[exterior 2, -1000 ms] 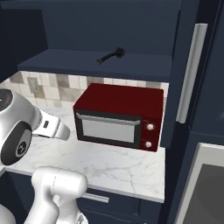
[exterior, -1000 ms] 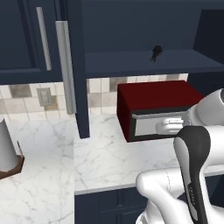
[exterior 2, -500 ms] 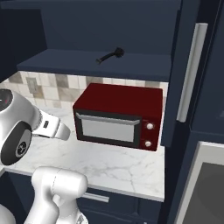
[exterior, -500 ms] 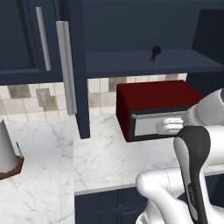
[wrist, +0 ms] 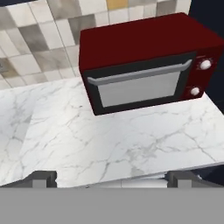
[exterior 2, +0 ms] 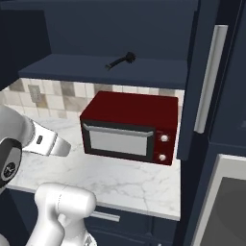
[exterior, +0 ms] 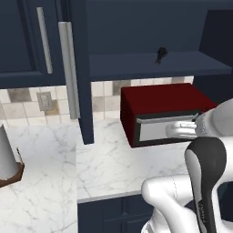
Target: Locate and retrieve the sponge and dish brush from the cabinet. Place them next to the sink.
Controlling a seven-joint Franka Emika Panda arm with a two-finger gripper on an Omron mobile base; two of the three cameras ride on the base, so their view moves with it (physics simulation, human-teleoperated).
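Note:
The dish brush (exterior: 160, 54) (exterior 2: 121, 61), small and black, lies on the bottom shelf of the open navy cabinet (exterior: 136, 69) (exterior 2: 86, 72), above the counter. The cabinet's doors stand swung out, their silver bar handles (exterior: 69, 68) (exterior 2: 209, 79) showing. My gripper (wrist: 112, 179) is open, its two fingertips (wrist: 42, 178) far apart with nothing between them. It hovers over the marble counter, below the shelf, facing the red oven. The sponge is hidden and the sink is out of view.
A dark red toaster oven (exterior: 159, 107) (exterior 2: 129, 125) (wrist: 144, 57) stands on the marble counter (exterior: 104, 159) (wrist: 109, 140) under the shelf. At the far left, a paper towel roll (exterior: 6, 152) sits on a dark base. A tall appliance front (exterior 2: 226, 202) borders the counter's right end.

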